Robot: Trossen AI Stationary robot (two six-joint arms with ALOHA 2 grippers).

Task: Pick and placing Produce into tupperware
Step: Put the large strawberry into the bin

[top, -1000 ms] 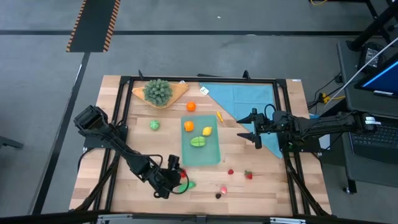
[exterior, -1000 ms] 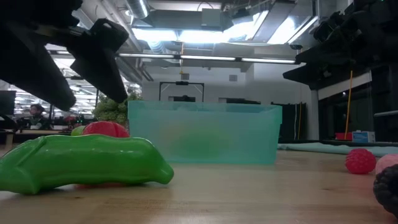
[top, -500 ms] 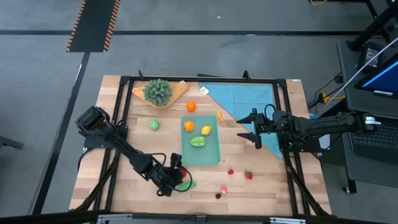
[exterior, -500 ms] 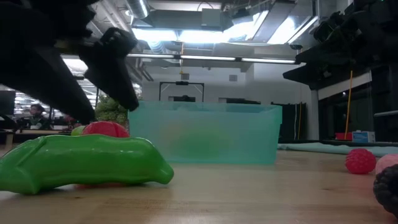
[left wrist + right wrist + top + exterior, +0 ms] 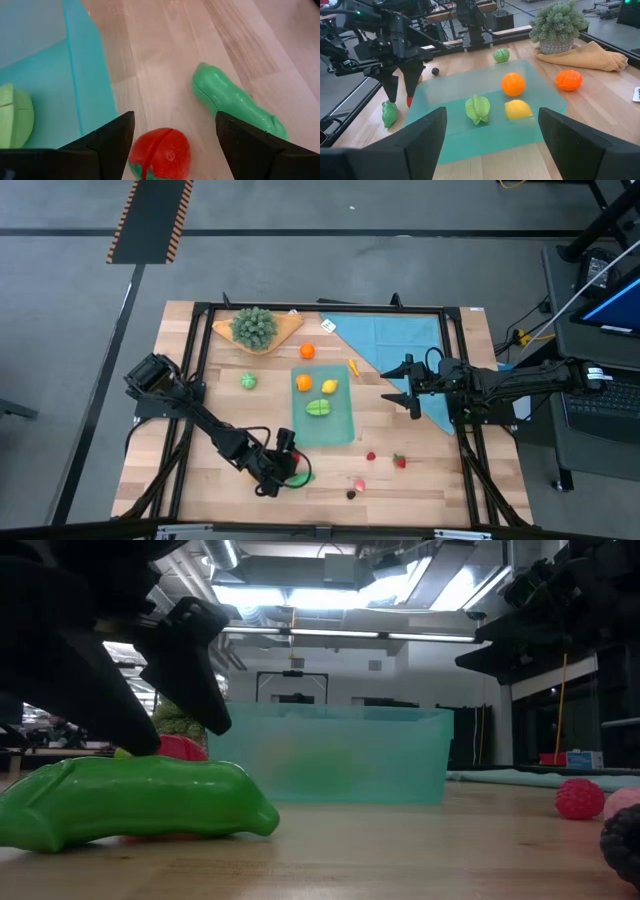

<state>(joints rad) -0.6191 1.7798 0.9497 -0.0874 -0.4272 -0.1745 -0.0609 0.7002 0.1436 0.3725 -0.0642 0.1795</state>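
Note:
The teal tupperware holds an orange piece, a yellow one and a green one. At the table's near edge my left gripper slants down, open, with one finger on each side of a red tomato that lies on the wood. I see no touch. A green pod lies on the table just in front of the tomato. My right gripper hangs open over the blue cloth's edge, right of the tupperware.
A leafy bunch sits on a tan cloth at the far left, with an orange fruit and a green one nearby. The blue cloth covers the far right. Small red, pink and dark pieces lie near the front.
My left gripper has sunk a little and crept toward the tupperware, so its open fingers now reach down around the tomato. The tomato and the pod have stayed in place.

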